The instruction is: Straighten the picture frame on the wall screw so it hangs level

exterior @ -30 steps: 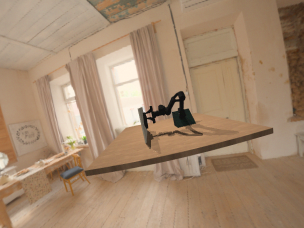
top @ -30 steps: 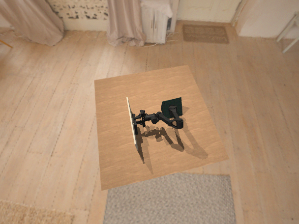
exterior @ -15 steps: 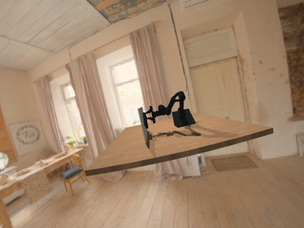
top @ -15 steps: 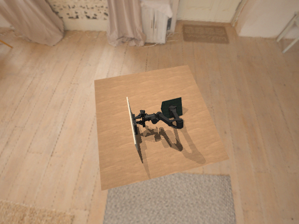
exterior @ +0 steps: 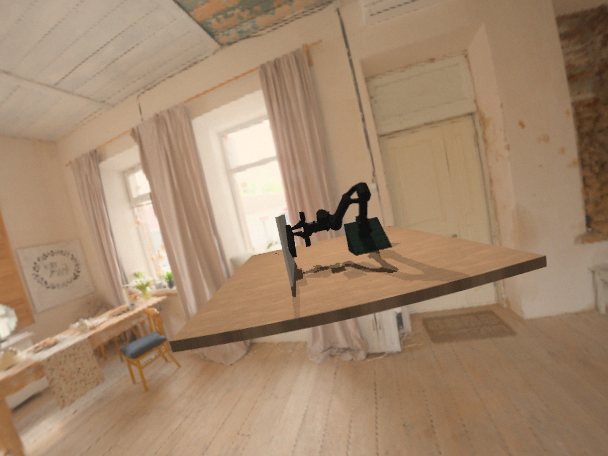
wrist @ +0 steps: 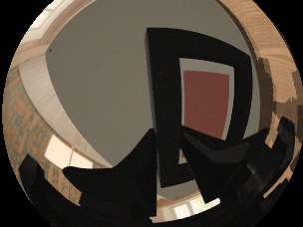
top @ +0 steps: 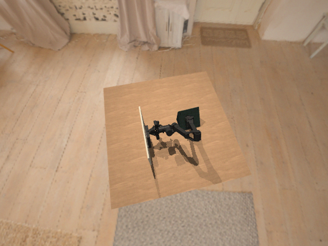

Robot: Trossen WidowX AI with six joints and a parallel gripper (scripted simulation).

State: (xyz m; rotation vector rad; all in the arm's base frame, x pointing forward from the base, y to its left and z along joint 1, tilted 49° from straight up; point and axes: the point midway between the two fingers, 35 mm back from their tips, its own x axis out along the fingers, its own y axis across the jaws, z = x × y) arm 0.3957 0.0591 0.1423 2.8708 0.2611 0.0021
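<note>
The picture frame [top: 149,141] [exterior: 291,245] [wrist: 164,90] is black with a pale mat and a red centre. It is against the grey upright panel [top: 141,116] [exterior: 280,225] [wrist: 100,90]. In the wrist view its long left bar leans slightly, its upper end farther left; the top and exterior views show it nearly edge-on, so its level is hard to judge. My gripper [top: 148,131] [exterior: 295,232] [wrist: 165,131] is shut on that bar, one finger outside it and the other inside the frame's opening. The screw and the notched strip are hidden.
The wooden table [top: 127,186] [exterior: 235,310] carries the panel and a dark green plate [top: 183,120] [exterior: 372,242] at the arm's base. The arm reaches from there to the panel above the table. The panel casts a shadow on the table.
</note>
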